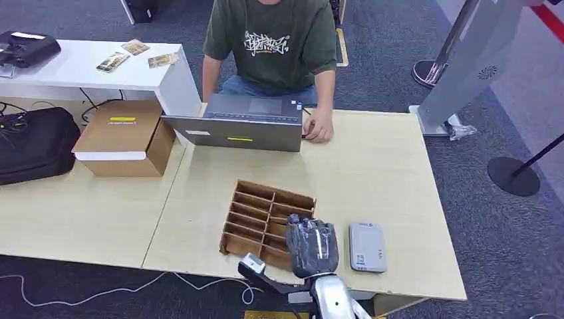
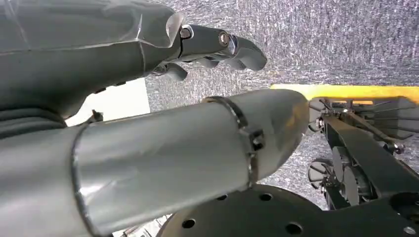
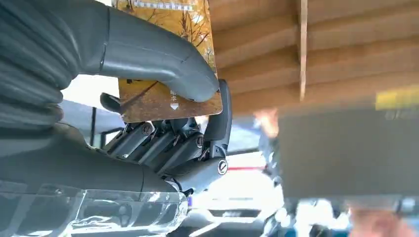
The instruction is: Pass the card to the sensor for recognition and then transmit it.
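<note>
Head view: right hand (image 1: 312, 246) sits over the near right corner of the wooden slotted rack (image 1: 266, 222), at about 5 o'clock of the rack on the light table (image 1: 399, 186). The grey card reader (image 1: 367, 246) lies flat just beside the hand, at its 3 o'clock, apart from it. A person (image 1: 273, 46) sits at 12 o'clock behind an open laptop (image 1: 239, 126), one hand resting by it. Right wrist view confirms the grasp: thumb and fingers (image 3: 163, 143) are clamped on a yellow-brown printed card (image 3: 168, 94), which stands close against the rack's slats; whether it is fully clear of its slot cannot be told. Left hand (image 2: 207, 47), seen from its own wrist, hangs over grey carpet with fingers open and nothing in them. Assessment: the card is secured, so pick-up is done or nearly so. Presenting the card to the reader is not yet done, and handing it on remains outstanding.
</note>
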Controlling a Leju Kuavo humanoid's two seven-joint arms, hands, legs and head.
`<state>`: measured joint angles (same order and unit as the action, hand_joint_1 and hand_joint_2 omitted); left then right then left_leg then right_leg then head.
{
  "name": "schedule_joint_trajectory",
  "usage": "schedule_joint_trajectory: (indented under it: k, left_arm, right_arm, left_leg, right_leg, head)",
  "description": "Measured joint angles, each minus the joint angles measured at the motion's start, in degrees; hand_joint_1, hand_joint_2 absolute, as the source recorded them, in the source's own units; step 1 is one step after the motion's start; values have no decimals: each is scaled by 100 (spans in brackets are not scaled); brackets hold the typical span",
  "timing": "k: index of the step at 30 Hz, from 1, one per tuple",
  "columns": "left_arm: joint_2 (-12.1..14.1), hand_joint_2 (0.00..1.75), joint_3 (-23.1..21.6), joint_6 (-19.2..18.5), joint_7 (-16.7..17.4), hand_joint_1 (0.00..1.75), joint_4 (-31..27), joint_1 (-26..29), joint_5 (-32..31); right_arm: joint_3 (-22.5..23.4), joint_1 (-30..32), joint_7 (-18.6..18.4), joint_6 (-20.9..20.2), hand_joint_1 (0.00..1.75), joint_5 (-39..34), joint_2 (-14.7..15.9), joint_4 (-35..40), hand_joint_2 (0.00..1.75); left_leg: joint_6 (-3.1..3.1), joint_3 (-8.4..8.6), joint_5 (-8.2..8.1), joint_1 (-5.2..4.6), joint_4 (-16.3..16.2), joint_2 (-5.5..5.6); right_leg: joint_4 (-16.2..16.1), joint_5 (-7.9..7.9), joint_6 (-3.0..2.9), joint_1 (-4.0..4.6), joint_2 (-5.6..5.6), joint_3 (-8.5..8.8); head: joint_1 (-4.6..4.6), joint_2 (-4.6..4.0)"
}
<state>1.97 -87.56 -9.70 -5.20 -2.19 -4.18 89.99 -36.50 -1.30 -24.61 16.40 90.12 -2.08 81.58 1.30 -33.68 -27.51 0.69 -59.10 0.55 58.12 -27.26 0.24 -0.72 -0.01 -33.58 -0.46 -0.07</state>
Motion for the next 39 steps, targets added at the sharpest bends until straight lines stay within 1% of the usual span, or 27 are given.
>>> schedule_joint_trajectory:
  k: [4, 6, 8, 9, 11, 14, 17, 19, 22, 25, 27, 29, 30, 31, 33, 35, 39]
  left_arm:
    - [-4, 0, 0, 11, -22, 0, 0, -1, 0]
    - [-7, 0, -2, 13, -33, 0, 0, 2, 2]
    - [-9, 0, -6, 15, -39, 0, 0, 5, 0]
    - [-11, 0, -9, 15, -53, 0, 0, 5, 0]
    - [-13, 0, -17, 15, -90, 0, 0, 4, 0]
    - [-20, 0, -22, 15, -96, 0, 0, 5, 0]
    - [-28, 0, -31, 31, -98, 0, 0, 6, 0]
    - [-35, 0, -42, 35, -98, 0, 0, 6, 2]
    - [-35, 0, -66, 50, -98, 0, 0, 6, 0]
    - [-35, 0, -70, 59, -98, 0, 0, 6, -2]
    - [-35, 0, -70, 70, -87, 0, 0, 6, 0]
    - [-35, 0, -70, 81, -58, 0, 0, 5, -13]
    - [-35, 0, -70, 83, -22, 0, 0, 1, -20]
    - [-35, 0, -70, 85, 4, 0, 0, 3, -35]
    - [-35, 0, -70, 92, 22, 0, 0, 4, -48]
    - [-35, 0, -70, 96, 22, 0, 0, -2, -79]
    - [-35, 0, -70, 125, 24, 0, 0, -2, -103]
  right_arm:
    - [221, 140, 39, 385, 175, 0, 92, 476, 175]
    - [387, 253, 151, 568, 175, 0, 98, 706, 175]
    - [593, 416, 448, 756, 175, 0, 76, 911, 175]
    - [766, 500, 648, 815, 175, 0, 21, 1034, 175]
    - [1078, 642, 1015, 856, 175, -4, -116, 1219, 175]
    - [1445, 835, 1369, 920, 175, -243, -298, 1427, 175]
    - [1918, 1007, 1768, 1081, 175, -823, -523, 1643, 175]
    - [2239, 1132, 2100, 1130, 175, -1382, -669, 1750, 175]
    - [2620, 1237, 2456, 1079, 175, -2064, -830, 1835, 175]
    - [2908, 1306, 2703, 1038, 175, -2564, -979, 1888, 175]
    - [3078, 1333, 2886, 985, 175, -3311, -1080, 1914, 175]
    - [3318, 1347, 3135, 727, 175, -4811, -1203, 1945, 175]
    - [3443, 1370, 3222, 631, 175, -5419, -1235, 1947, 175]
    - [3607, 1398, 3306, 564, 175, -5886, -1265, 1947, 175]
    - [3896, 1448, 3431, 470, 175, -6377, -1316, 1964, 175]
    - [4123, 1489, 3447, 415, 175, -6838, -1351, 1989, 175]
    - [4446, 1545, 3488, 550, 175, -7491, -1392, 2010, 175]
  left_leg:
    - [0, 0, 0, -1, 0, 0]
    - [0, 0, 0, -1, -1, 1]
    - [0, -1, 0, -1, -1, 1]
    - [0, -1, -1, 0, -1, 1]
    - [0, -1, -1, 0, 0, 1]
    - [0, 0, -1, 1, 0, 1]
    - [0, 0, -1, 1, 0, 1]
    - [0, 0, -1, 1, 0, 1]
    - [0, 0, -1, 0, 0, 1]
    - [0, 0, -1, -1, 0, 1]
    - [0, 0, -1, -1, 0, 1]
    - [0, 0, -1, -1, 0, 1]
    - [0, 0, -1, -1, 0, 2]
    - [0, -1, -1, -1, 0, 4]
    - [0, -2, -1, -1, 0, 4]
    - [-1, -2, -1, -1, 0, 3]
    - [-1, -2, -1, -1, 0, 3]
  right_leg:
    - [-1, 0, 1, -1, 0, 1]
    - [-1, 0, 1, -1, -1, 1]
    - [-1, 0, 1, -1, -1, 1]
    - [-1, 0, 0, -1, -1, 1]
    - [-1, 0, 0, -1, -1, 0]
    - [-1, -1, 0, 0, -2, 0]
    - [0, 0, 0, 0, -2, 0]
    - [0, 0, 0, 0, -2, 1]
    - [0, 0, 0, 0, -2, 1]
    - [-1, 0, 1, -1, -2, 1]
    - [-1, 0, 1, -1, -1, 1]
    - [-1, 0, 1, -1, -2, 1]
    - [-1, 0, 1, -1, -3, 2]
    - [-1, -1, 1, 0, -5, 3]
    - [-1, -1, 1, -1, -5, 2]
    - [-1, -1, 1, -1, -5, 2]
    - [-1, -1, 1, -1, -4, 1]
  head:
    - [0, 0]
    - [0, 0]
    - [0, 0]
    - [0, 0]
    - [-2, 0]
    - [-2, 0]
    - [-2, 0]
    - [-2, 0]
    - [0, 0]
    - [-2, 0]
    - [0, 0]
    - [-2, 0]
    - [-4, 0]
    - [0, 0]
    - [0, 0]
    - [0, 0]
    - [0, 0]
